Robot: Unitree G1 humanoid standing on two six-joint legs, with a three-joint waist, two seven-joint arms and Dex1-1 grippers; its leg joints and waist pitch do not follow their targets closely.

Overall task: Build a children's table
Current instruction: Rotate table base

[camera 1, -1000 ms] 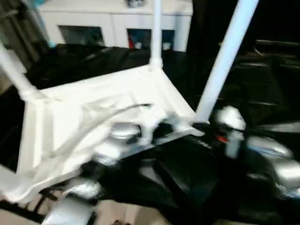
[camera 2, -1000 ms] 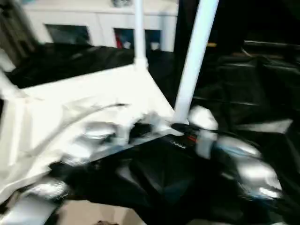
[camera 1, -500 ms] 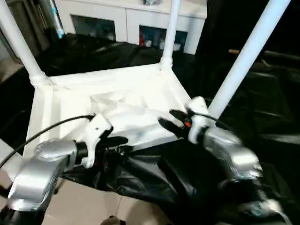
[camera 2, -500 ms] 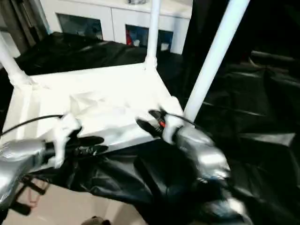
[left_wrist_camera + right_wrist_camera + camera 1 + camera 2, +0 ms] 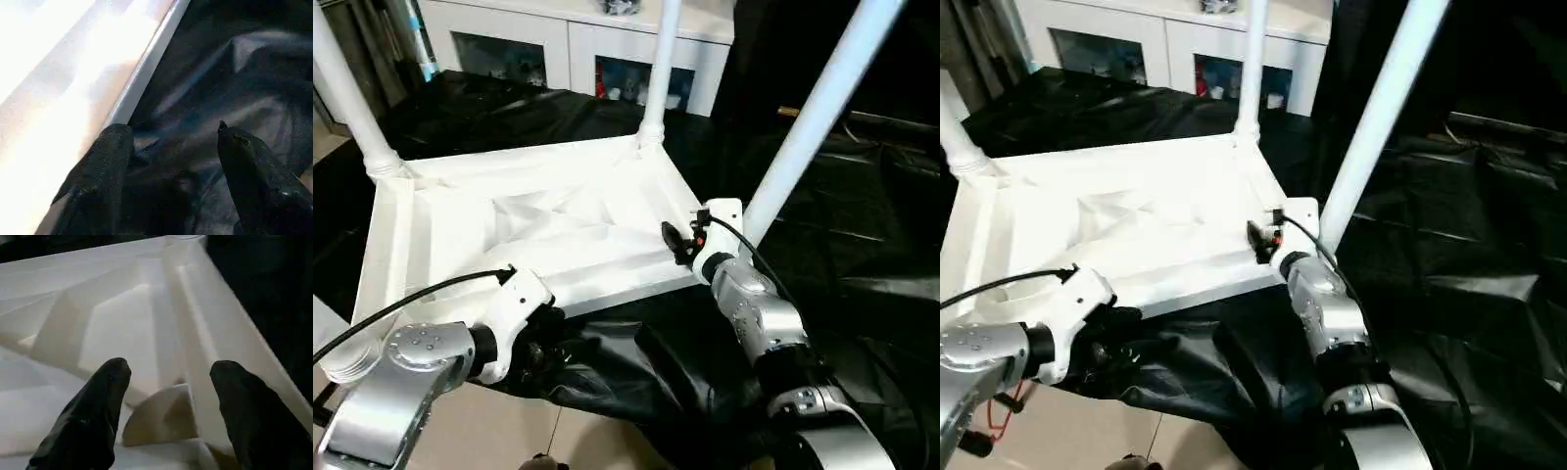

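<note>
The children's table lies upside down on the black-draped work table, its white tabletop (image 5: 558, 225) showing the ribbed underside. Three white legs stand up from corner sockets: far left (image 5: 347, 93), back (image 5: 658, 69) and near right (image 5: 813, 127). My left gripper (image 5: 171, 142) is open just below the tabletop's near edge, with only black cloth between its fingers; one finger (image 5: 105, 156) is beside the white rim. My right gripper (image 5: 677, 243) hovers open over the ribs at the near right corner, beside that leg's socket (image 5: 724, 211), holding nothing.
Black cloth (image 5: 862, 245) covers the work table and hangs in folds over its near edge. A white cabinet (image 5: 607, 39) stands behind. Beige floor (image 5: 509, 441) shows below the edge. A black cable (image 5: 411, 299) runs along my left forearm.
My left gripper has opened and moved left along the tabletop's near edge. My right gripper has come nearer to the near right corner. The head camera has shifted too.
</note>
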